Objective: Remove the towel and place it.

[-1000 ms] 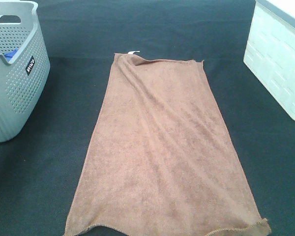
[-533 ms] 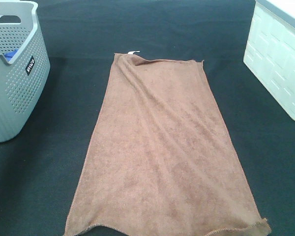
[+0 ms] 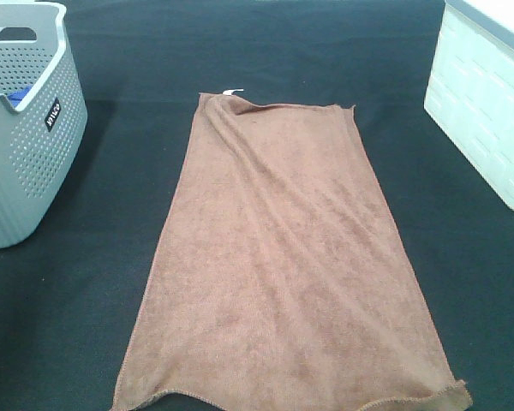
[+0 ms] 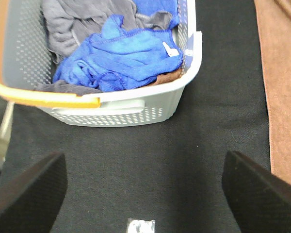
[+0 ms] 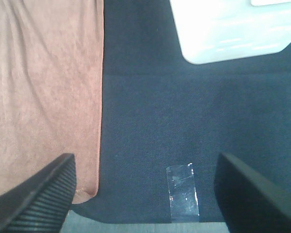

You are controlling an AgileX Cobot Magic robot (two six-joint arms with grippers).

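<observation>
- We see the towel spread flat along the middle of the dark table, its near corners at the front edge, so it looks already placed.
- Our left gripper and right gripper hang spread and empty, clear of it, beside the grey basket and the white bin.

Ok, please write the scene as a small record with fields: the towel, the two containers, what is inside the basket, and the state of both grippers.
towel: brown towel, spread flat on the black table, white tag at its far short edge
basket: grey perforated basket, left of the towel, not touching it
basket contents: blue cloth on top of grey fabric
bin: white bin, right of the towel
left gripper: open, holds nothing, above bare table
right gripper: open, holds nothing, beside the towel's edge
</observation>
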